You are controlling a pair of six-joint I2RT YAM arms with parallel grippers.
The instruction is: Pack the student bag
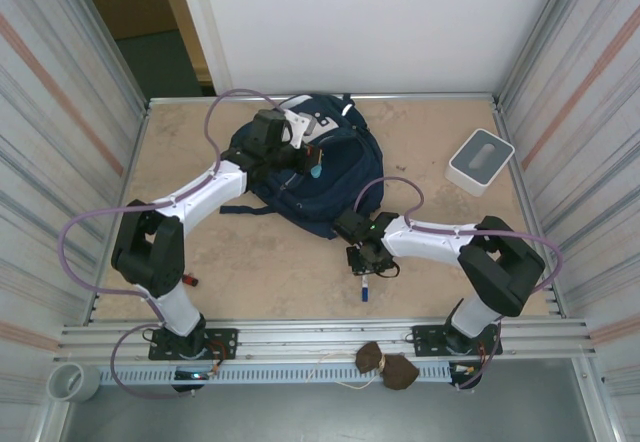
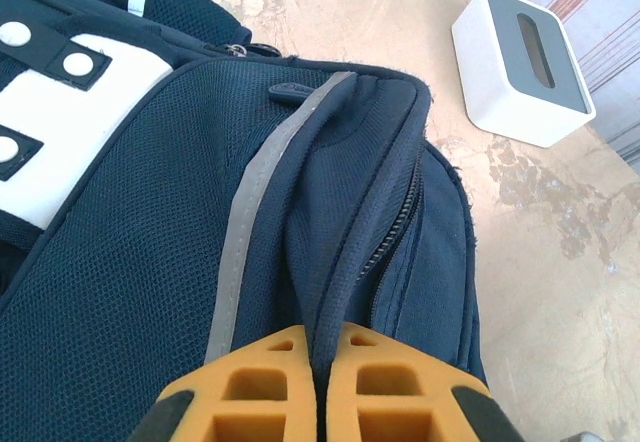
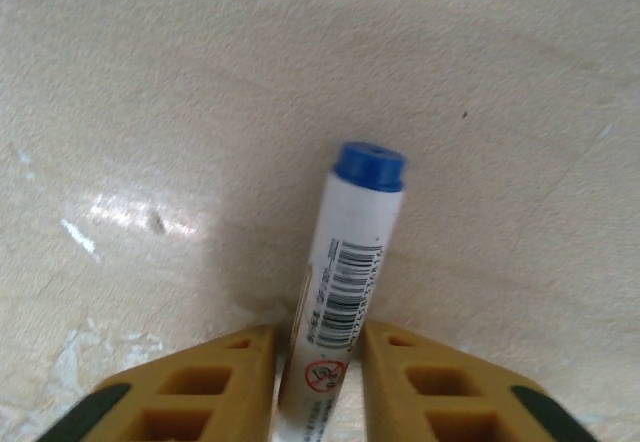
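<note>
Between right hand's open fingers, blue-capped marker (image 3: 347, 262)

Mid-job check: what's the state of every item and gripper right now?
student bag: lying on table, fabric fold pinched.
left gripper: shut on student bag's fold.
right gripper: fingers flanking marker, grip unconfirmed.
marker: capped, lying flat on table.
white slotted box: upright, untouched, far right.

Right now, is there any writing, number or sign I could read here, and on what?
Marker: a barcode with tiny print alongside, too small to read.
Marker, lower down: a red crossed-circle sign; the print around it is blurred.
Student bag and white box: no text that I can see.
</note>
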